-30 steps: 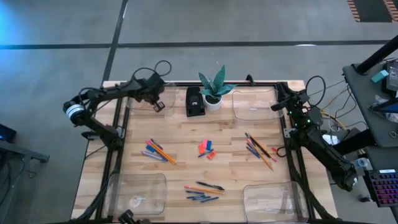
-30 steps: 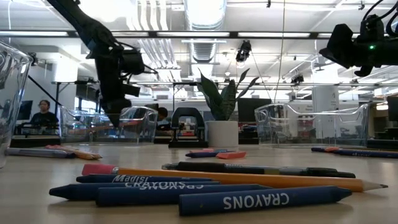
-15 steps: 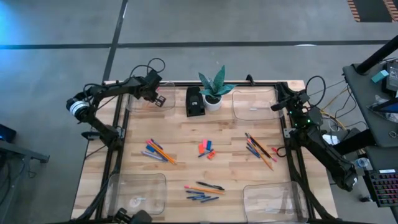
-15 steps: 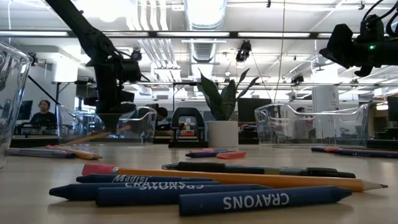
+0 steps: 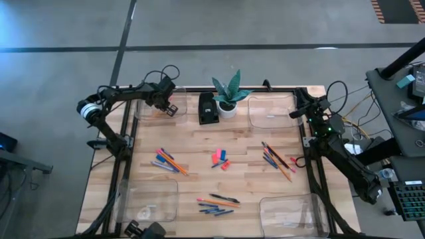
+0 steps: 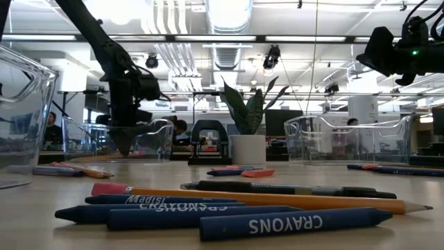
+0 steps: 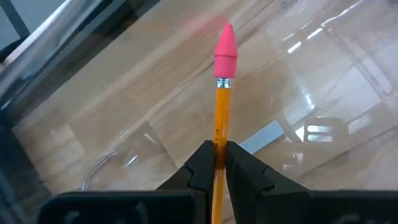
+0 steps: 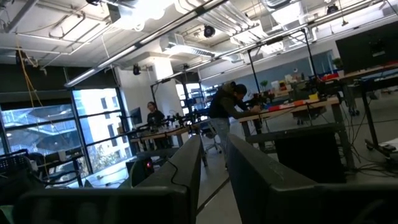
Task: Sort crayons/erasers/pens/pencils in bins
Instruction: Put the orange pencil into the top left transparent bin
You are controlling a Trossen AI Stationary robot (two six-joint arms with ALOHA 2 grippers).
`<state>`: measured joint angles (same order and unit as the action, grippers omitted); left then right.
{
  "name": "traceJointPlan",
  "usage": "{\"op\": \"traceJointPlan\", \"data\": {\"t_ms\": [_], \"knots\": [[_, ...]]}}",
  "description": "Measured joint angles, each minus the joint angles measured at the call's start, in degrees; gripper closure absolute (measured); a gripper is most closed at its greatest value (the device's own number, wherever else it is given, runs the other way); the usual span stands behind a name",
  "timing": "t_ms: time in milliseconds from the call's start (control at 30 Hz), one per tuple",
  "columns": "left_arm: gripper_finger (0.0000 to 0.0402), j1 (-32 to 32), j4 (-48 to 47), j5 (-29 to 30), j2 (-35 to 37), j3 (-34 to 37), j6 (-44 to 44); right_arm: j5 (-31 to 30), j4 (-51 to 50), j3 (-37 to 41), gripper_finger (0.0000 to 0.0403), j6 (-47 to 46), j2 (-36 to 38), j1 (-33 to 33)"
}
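Closest to the low camera, the crayons [image 6: 229, 214] lie flat in a little stack near the table's front edge, with an orange pencil [image 6: 263, 198] and a black pen [image 6: 288, 188] right behind them. In the high view that same cluster [image 5: 216, 205] sits between the two front bins, front-left [image 5: 147, 202] and front-right [image 5: 291, 214], so that edge is pretty boxed in.

Mid-table has more breathing room: the erasers [image 5: 220, 159] sit in the centre, a mixed pile of pencils and pens [image 5: 169, 161] to their left and another [image 5: 277, 159] to their right, all well apart, with bare wood lanes between them.

At the back edge there's a small black box [image 5: 208, 108], a potted plant [image 5: 229, 93] and the back-right bin [image 5: 272, 111]. The left gripper [image 5: 169, 106] is over the back-left bin [image 5: 154, 106], fingers clamped on an orange pencil with a pink eraser cap [image 7: 223, 68], held above the bin floor.

The right gripper [image 5: 297, 111] is parked at the table's right edge, fingers slightly apart.

Compared with a second ago, the left gripper has dropped lower over that bin, and the right arm hasn't budged.
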<state>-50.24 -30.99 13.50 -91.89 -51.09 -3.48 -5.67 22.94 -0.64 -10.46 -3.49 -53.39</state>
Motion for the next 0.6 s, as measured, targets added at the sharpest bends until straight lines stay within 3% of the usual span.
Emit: {"op": "traceJointPlan", "data": {"t_ms": [400,600], "knots": [[0.0303,0.2,-1.1,-0.1,3.7,-1.9,2.2,0.0,0.0,0.0,0.0335,0.0,0.0,0.0],[0.0299,3.0,-5.6,-8.4,9.6,-4.8,-0.7,0.0,0.0,0.0,0.0335,0.0,0.0,0.0]]}}
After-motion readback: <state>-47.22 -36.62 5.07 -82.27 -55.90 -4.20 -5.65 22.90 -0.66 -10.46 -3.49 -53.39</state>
